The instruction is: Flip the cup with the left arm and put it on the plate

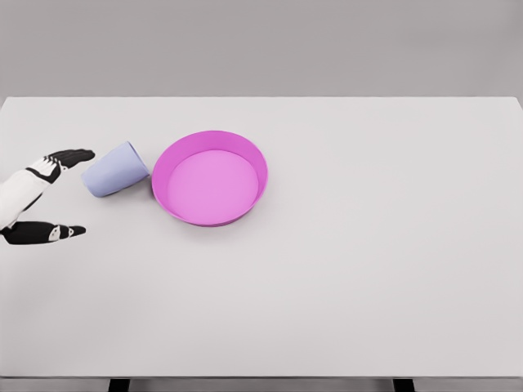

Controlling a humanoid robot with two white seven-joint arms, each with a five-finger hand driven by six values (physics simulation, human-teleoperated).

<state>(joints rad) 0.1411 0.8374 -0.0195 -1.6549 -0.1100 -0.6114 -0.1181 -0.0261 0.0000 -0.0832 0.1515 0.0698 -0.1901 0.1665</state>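
now our left hand (45, 196), fingers spread wide and empty, flanks the tipped pale-blue plastic cup (114, 170) lying just rightward, beside the round pink plate (257, 159).

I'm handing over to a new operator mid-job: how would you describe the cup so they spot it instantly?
Start at the white table and find the round pink plate left of centre. Just off its left rim lies the cup, tipped on its side. It is the only pale lavender item, sitting between the plate and the open left robot hand.
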